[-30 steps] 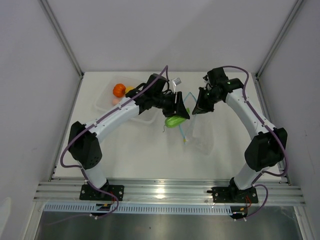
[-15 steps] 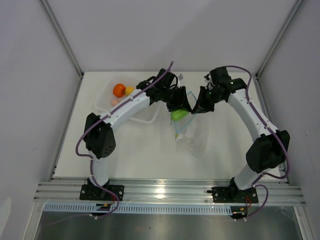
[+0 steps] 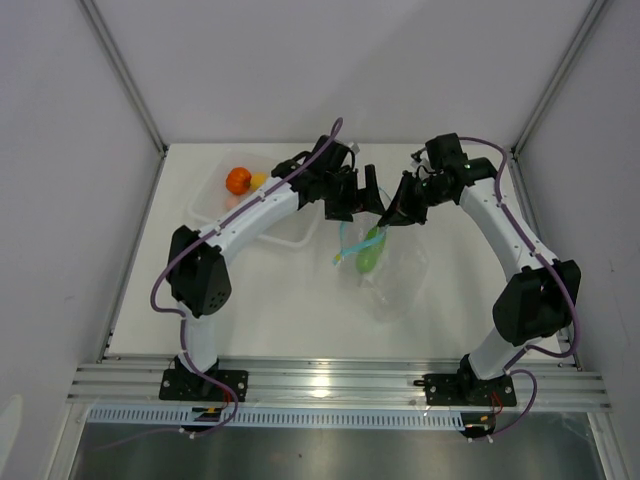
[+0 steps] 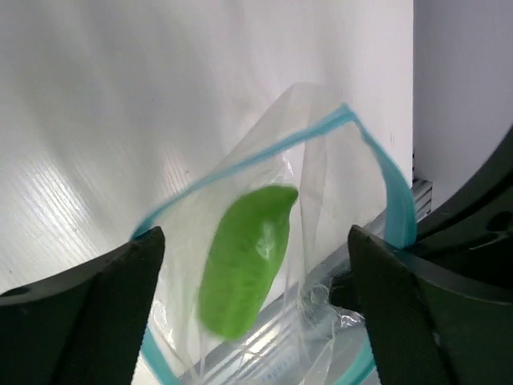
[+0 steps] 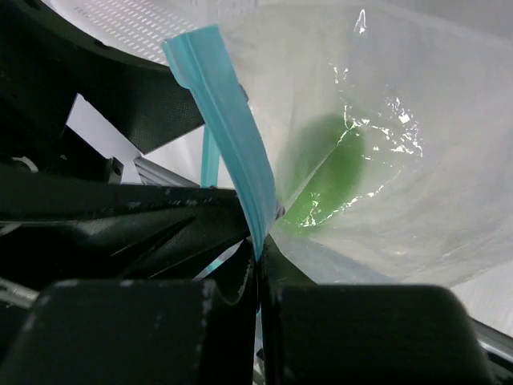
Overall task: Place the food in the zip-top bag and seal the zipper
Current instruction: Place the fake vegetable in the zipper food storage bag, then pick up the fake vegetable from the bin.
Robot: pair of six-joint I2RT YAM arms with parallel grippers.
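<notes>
My right gripper (image 3: 400, 213) is shut on the blue zipper (image 5: 224, 112) and holds the mouth of the clear zip-top bag (image 3: 398, 278) up and open. A light green cucumber (image 3: 370, 250) sits blurred just inside that mouth, and shows through the plastic in the right wrist view (image 5: 325, 180). My left gripper (image 3: 362, 200) hangs open right above it. In the left wrist view the cucumber (image 4: 244, 261) lies below the spread fingers (image 4: 136, 273), apart from them. More food, an orange pumpkin (image 3: 237, 180), a yellow lemon (image 3: 259, 179) and a pink peach (image 3: 232, 202), lies in the tray.
A clear rigid tray (image 3: 290, 238) stands at the back left, partly under my left arm. The two grippers are close together over the bag's mouth. White walls and metal posts close in the table at the back and sides.
My left gripper carried the cucumber right to the bag's mouth, then opened and let it go. The cucumber has dropped into the bag. The right gripper kept its hold.
</notes>
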